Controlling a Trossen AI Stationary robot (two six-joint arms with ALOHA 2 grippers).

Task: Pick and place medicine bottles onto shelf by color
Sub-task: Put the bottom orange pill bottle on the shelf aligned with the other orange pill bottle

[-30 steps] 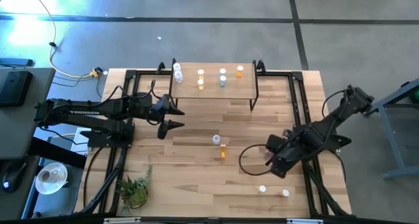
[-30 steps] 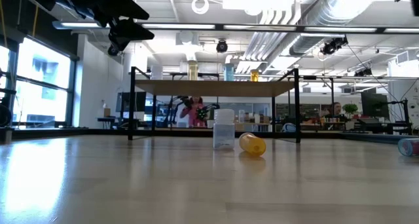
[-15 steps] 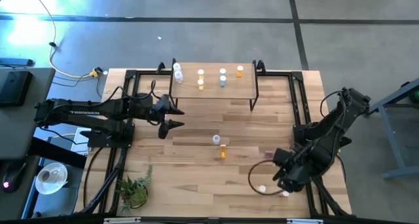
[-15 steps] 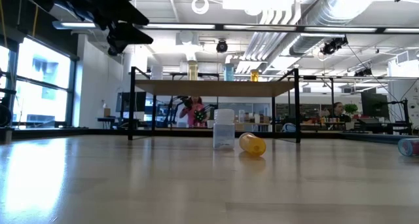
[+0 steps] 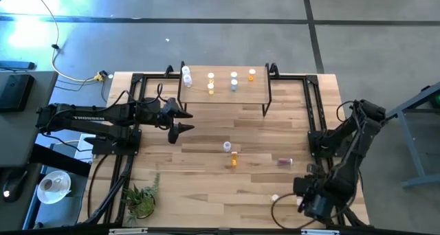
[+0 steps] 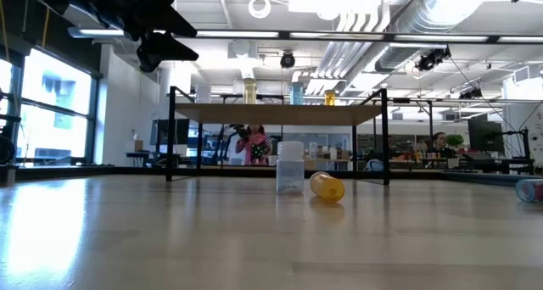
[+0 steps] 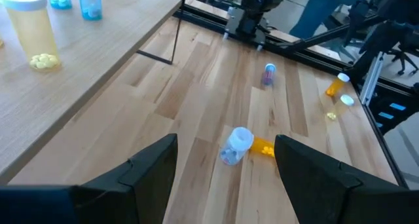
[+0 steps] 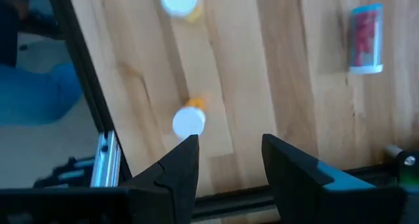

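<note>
The shelf (image 5: 223, 92) stands at the table's far side with several bottles on it, such as a pale yellow one (image 7: 31, 27) and a bluish one (image 7: 90, 2). On the table, a clear bottle (image 5: 226, 146) stands upright beside an amber bottle (image 5: 234, 159) on its side. A bottle with pink contents (image 5: 284, 161) lies farther right. Two white-capped bottles (image 8: 189, 121) (image 8: 180, 1) stand near the front right corner. My left gripper (image 5: 180, 119) hovers open left of the shelf. My right gripper (image 8: 226, 158) is open above the nearer white-capped bottle and touches nothing.
Black frame rails (image 5: 317, 125) run along both sides of the table. A small potted plant (image 5: 141, 197) stands at the near left. A loose black cable (image 5: 289, 207) loops by my right gripper. The board between the shelf and the loose bottles is bare wood.
My right gripper has gone toward the table's near edge and right corner, over the two white-capped bottles, uncovering the bottle with pink contents that it stood over.
</note>
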